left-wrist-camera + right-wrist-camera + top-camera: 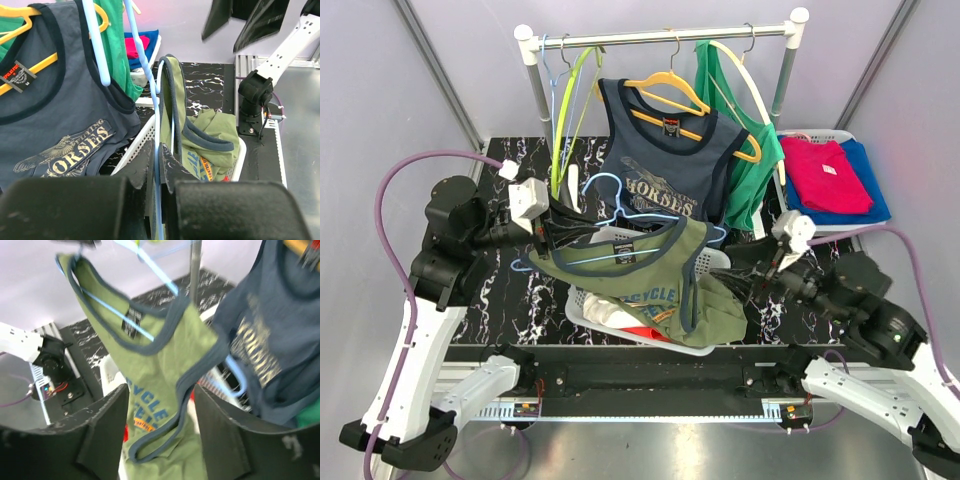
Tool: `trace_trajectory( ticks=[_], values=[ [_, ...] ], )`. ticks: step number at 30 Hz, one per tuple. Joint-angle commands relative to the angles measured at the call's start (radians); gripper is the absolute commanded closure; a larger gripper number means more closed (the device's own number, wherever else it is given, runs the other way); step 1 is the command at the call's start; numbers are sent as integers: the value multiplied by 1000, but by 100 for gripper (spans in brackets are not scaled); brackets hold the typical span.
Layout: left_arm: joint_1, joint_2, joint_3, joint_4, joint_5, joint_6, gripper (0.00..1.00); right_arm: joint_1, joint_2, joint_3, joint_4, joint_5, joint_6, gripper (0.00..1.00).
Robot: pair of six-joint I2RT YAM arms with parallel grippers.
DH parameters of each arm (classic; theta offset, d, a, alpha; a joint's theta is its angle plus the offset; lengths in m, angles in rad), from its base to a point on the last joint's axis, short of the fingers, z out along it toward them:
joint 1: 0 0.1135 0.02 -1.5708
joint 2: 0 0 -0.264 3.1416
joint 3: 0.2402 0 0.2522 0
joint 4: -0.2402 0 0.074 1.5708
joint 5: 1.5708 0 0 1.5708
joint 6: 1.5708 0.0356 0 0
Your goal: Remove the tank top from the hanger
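Observation:
An olive green tank top (650,265) with navy trim hangs on a light blue hanger (616,190) above a white basket (592,310). My left gripper (548,238) holds that hanger on its left side. In the left wrist view the jaws (159,150) are shut on the thin blue hanger wire (145,65), with the tank top (210,135) draped just beyond. My right gripper (752,268) stands to the right of the garment. It is open (160,395), and the tank top (155,355) hangs ahead of its fingers, untouched. The hanger's far end (239,375) pokes out bare past the strap.
Behind stands a clothes rack (660,37) with a navy tank top (665,160) on a yellow hanger and a bright green top (752,170) beside it. Red and blue folded clothes (825,175) lie in a tray at the back right. More clothes fill the white basket.

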Motion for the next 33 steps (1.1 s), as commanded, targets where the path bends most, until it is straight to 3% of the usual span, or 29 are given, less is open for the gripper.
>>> trace_trajectory(
  ticks=[1, 10, 17, 21, 24, 27, 33],
  values=[
    [9, -21, -3, 86, -15, -2, 96, 4, -7, -122, 99, -42, 139, 41],
    [11, -30, -6, 92, -4, -16, 96, 5, 68, -199, 293, -71, 180, 43],
    [11, -42, -12, 90, 2, -18, 97, 5, 137, -204, 389, -64, 179, 52],
    [11, -44, -11, 90, 3, -21, 97, 4, 173, -205, 437, -73, 187, 63],
    [12, -45, -11, 90, 2, -22, 97, 4, 176, -193, 432, -71, 190, 78],
    [12, -45, -12, 90, 2, -21, 97, 5, 158, -184, 402, -56, 193, 100],
    [14, -48, -18, 96, 2, -19, 97, 4, 61, -196, 342, 34, 190, 100]
  ],
)
